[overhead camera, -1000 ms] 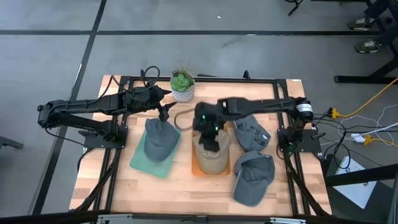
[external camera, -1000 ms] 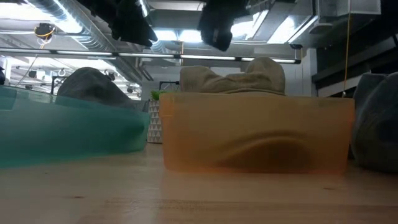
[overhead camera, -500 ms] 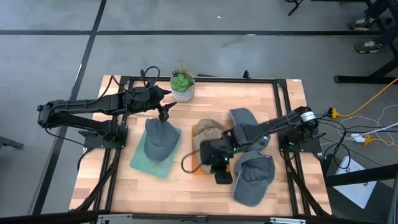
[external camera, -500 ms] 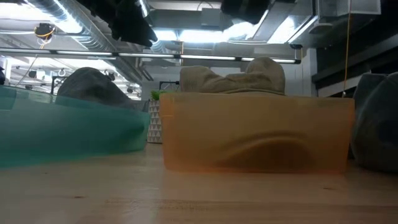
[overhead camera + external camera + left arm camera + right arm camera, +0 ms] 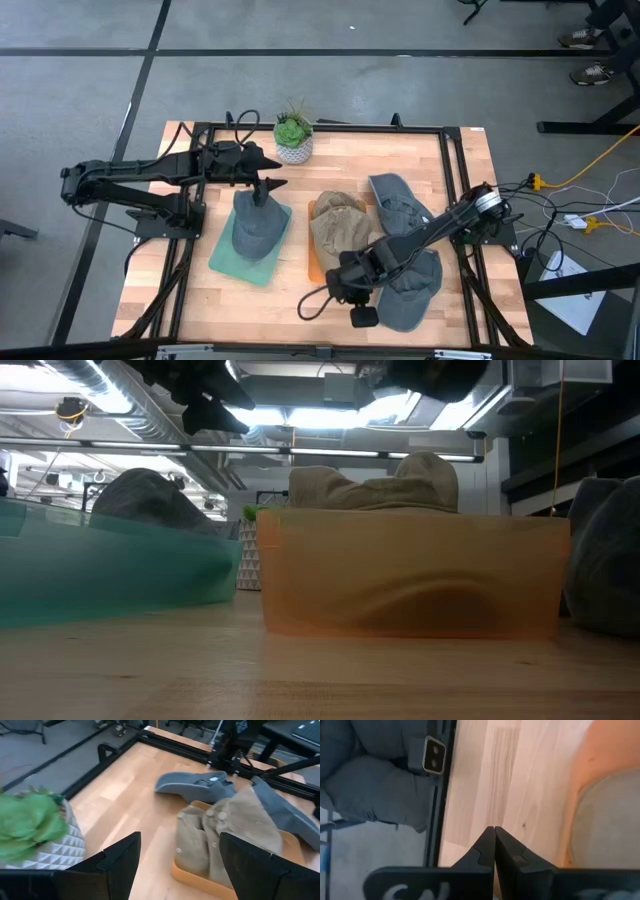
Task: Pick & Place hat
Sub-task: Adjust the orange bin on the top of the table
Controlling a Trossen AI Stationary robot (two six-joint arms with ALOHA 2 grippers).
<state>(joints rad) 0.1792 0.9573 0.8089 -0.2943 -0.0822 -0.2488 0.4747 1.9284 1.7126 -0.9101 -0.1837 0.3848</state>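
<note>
Near worktop's front edge: right pincer [image 5: 361, 318], closed, empty.
Nearest hat: tan cap [image 5: 412, 288], in the orange tray.
Left pincer [image 5: 272, 185]: open, far edge.

The right arm hides part of the lower grey hat [image 5: 415, 290], perhaps its crown.
</note>
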